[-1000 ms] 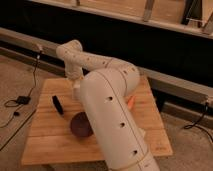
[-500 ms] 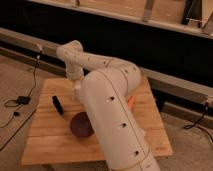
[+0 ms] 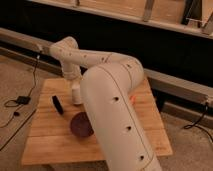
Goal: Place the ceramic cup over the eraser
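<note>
The black eraser [image 3: 58, 105] lies on the wooden table [image 3: 45, 142], left of the middle. My gripper [image 3: 76, 96] hangs down from the wrist at the back of the table and ends above the tabletop just right of the eraser. A small white shape sits at its tip. I cannot tell whether that shape is the ceramic cup or part of the gripper. No separate white cup shows elsewhere on the table.
A dark maroon bowl [image 3: 81, 125] sits in front of the gripper near the table's middle. My big white arm [image 3: 117, 115] covers the right half of the table. An orange piece [image 3: 132, 100] peeks out beside it. Cables lie on the floor [image 3: 17, 102] at the left.
</note>
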